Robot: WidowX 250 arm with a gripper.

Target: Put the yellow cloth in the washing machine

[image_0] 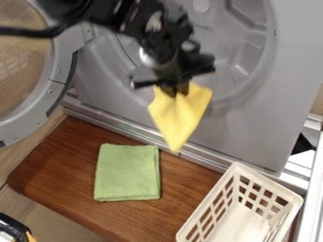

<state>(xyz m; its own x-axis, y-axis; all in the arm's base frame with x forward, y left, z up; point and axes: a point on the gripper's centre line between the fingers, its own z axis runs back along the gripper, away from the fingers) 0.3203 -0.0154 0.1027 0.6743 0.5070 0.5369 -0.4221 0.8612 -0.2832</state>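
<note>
My gripper [174, 88] is at the upper middle, in front of the lower part of the washing machine's round opening. It is shut on the top of the yellow cloth [180, 116], which hangs down in a point over the machine's front panel, its lowest tip near the machine's bottom edge. The grey washing machine [265, 113] fills the back, and its drum [243, 42] is partly hidden behind the arm. Its round door [56, 90] stands swung out to the left.
A folded green cloth [127, 172] lies on the brown wooden board [189, 177] below the machine. A cream slotted basket [236, 222] stands at the lower right. Some black object [12, 228] shows at the lower left corner.
</note>
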